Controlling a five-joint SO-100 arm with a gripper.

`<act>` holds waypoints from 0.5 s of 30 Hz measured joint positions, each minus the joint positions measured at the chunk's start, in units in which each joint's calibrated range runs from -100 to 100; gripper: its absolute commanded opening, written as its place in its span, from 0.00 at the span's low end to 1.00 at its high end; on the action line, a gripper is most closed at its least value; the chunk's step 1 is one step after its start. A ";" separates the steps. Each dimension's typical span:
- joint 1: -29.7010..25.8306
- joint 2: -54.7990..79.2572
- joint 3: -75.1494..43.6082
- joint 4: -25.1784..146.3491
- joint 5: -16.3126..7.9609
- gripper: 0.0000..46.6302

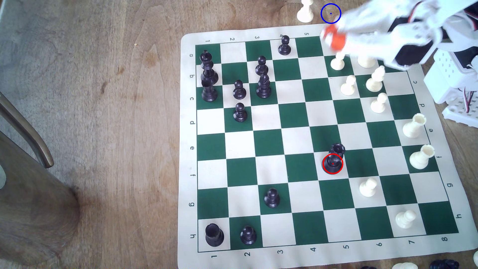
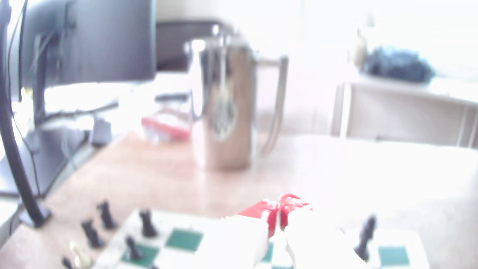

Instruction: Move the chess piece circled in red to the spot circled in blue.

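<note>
The chess piece circled in red [image 1: 336, 152] is a tall black piece with a notched crown. It stands upright on the green-and-white board [image 1: 297, 144], on a white square in row f near column 5, with the red ring around its base. The spot circled in blue [image 1: 330, 13] lies on bare brown wood just beyond the board's far edge. My gripper [image 1: 333, 40], white with orange tips and motion-blurred, hovers over the board's far edge just below the blue ring, far from the circled piece. In the wrist view the gripper [image 2: 278, 219] has its red tips pressed together with nothing between them.
A white pawn [image 1: 305, 11] stands on the wood just to the exterior view's left of the blue ring. White pieces [image 1: 348, 85] cluster under and near the arm. Black pieces [image 1: 262, 77] crowd the board's far left. A steel jug [image 2: 225, 108] stands on the table beyond the board.
</note>
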 measured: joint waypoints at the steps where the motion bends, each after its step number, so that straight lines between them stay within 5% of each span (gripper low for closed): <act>1: -0.37 1.93 -1.72 4.14 -1.37 0.09; 4: -1.70 9.30 -9.58 17.29 -6.20 0.11; 15: -2.14 50.44 -53.14 50.68 -11.87 0.18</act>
